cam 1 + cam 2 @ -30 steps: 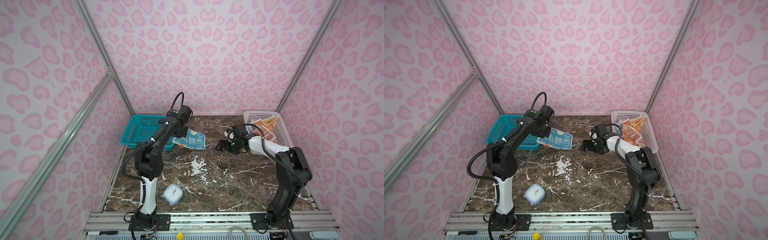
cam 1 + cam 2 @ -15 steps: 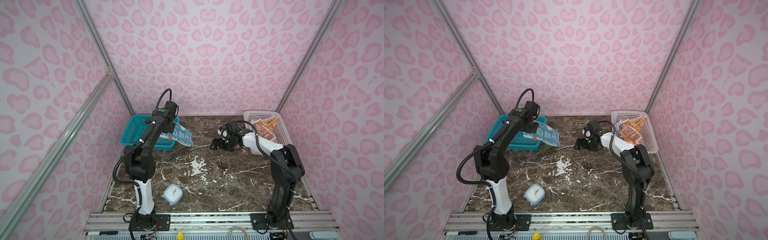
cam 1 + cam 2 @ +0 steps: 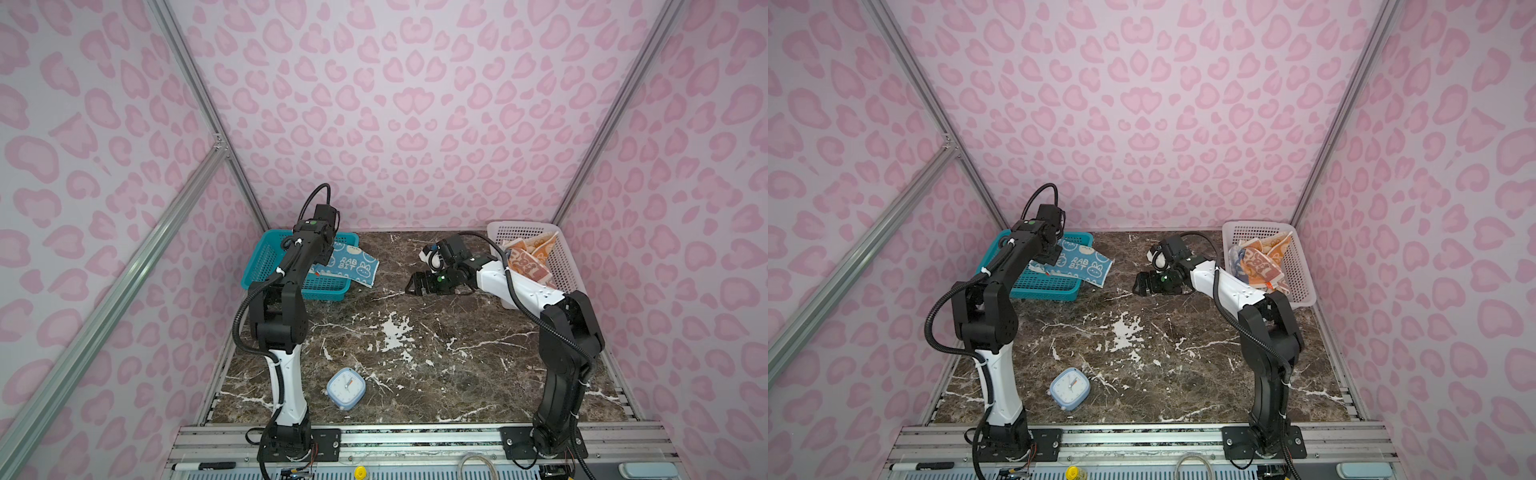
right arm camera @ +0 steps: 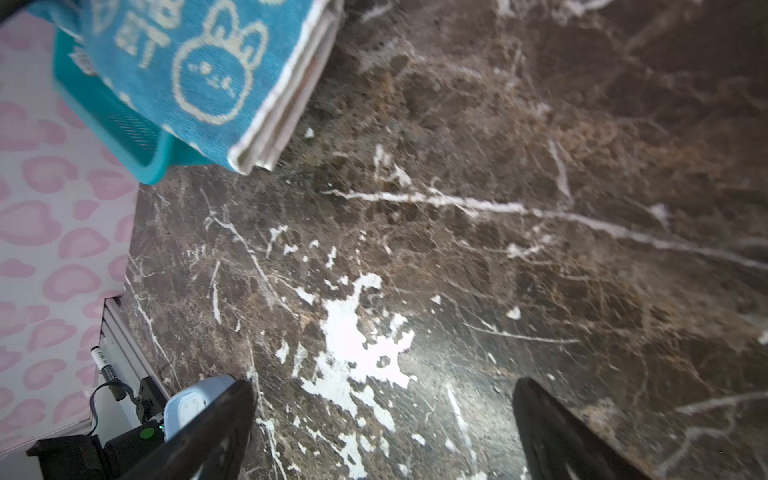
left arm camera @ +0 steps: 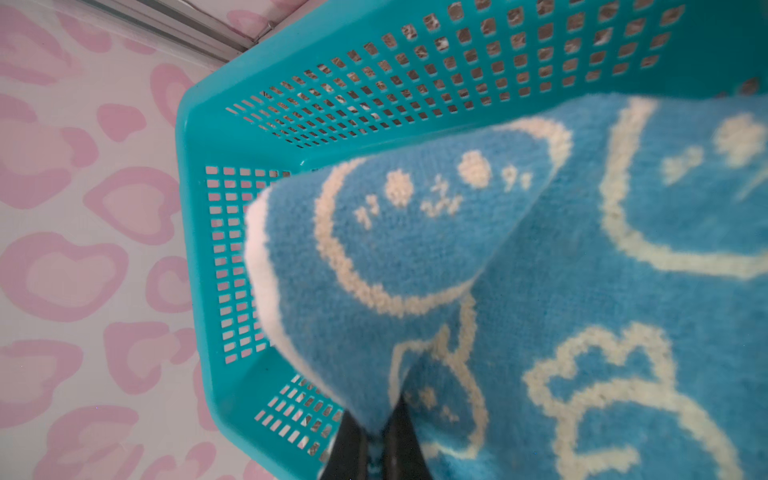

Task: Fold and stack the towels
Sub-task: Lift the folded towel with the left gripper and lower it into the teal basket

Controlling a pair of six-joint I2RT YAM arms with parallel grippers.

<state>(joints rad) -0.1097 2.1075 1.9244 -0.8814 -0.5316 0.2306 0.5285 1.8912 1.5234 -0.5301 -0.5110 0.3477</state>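
The blue rabbit-print towel [image 3: 353, 266] [image 3: 1084, 266], folded in layers, hangs over the right rim of the teal basket [image 3: 266, 257] [image 3: 1034, 286]. My left gripper [image 3: 321, 257] [image 3: 1051, 254] is above the basket. In the left wrist view it [image 5: 376, 419] is shut on a corner of the blue towel [image 5: 582, 249]. An orange-and-cream towel [image 3: 528, 259] [image 3: 1262, 264] lies crumpled in the white basket [image 3: 561, 249] [image 3: 1298, 266]. My right gripper [image 3: 411, 284] [image 3: 1138, 286] [image 4: 382, 386] stands open over bare marble, right of the blue towel [image 4: 199, 75].
A small pale-blue alarm clock [image 3: 345, 387] [image 3: 1069, 388] lies on the marble near the front, between the arm bases. The teal basket [image 5: 374, 62] sits in the back left corner against the pink wall. A marker pen [image 3: 203, 466] rests on the front rail.
My left gripper has carried the blue towel left and back, from over the marble to over the teal basket. My right gripper shifted slightly left, still open.
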